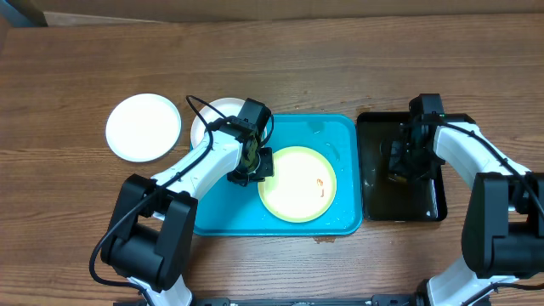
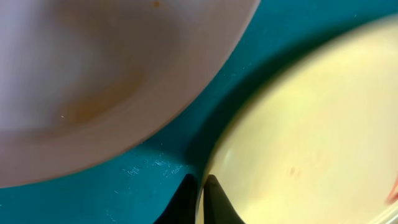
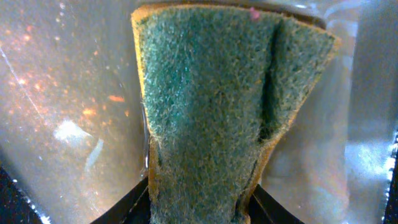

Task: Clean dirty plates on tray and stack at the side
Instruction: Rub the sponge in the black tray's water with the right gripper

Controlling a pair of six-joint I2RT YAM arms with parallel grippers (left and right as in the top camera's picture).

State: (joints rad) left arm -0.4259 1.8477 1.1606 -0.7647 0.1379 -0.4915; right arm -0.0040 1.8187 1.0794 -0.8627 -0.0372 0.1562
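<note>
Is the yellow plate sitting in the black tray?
No, the yellow plate lies in the blue tray.

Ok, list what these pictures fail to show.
- Overhead: the left arm covers much of one white plate; smears there unseen.
- Overhead: the right gripper hides the sponge.
- Left wrist: blurred close-up; pale yellow plate cut off by frame edges.
- Right wrist: sponge blocks the middle of the black tray.
</note>
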